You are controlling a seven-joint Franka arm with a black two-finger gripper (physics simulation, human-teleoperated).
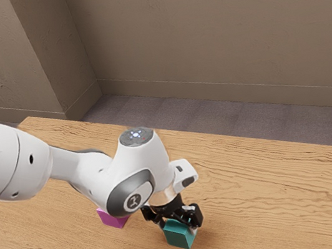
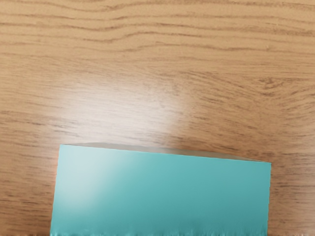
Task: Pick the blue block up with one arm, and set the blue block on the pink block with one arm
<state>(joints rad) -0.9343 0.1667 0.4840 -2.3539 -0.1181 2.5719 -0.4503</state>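
The blue block (image 1: pixel 181 234), teal in colour, sits on the wooden table (image 1: pixel 277 189) near its front edge. My gripper (image 1: pixel 177 221) reaches down over the block, with a black finger against each of two opposite sides, so it is shut on the block. In the wrist view the block's top face (image 2: pixel 160 194) lies right under my hand, with bare wood beyond it. The pink block (image 1: pixel 111 219) stands on the table just toward the exterior view's left of the blue one, and the arm's wrist hides most of it.
The table's far edge (image 1: pixel 218 134) runs diagonally behind the arm, with grey carpet and beige walls past it. Open wood stretches toward the exterior view's right of the blocks.
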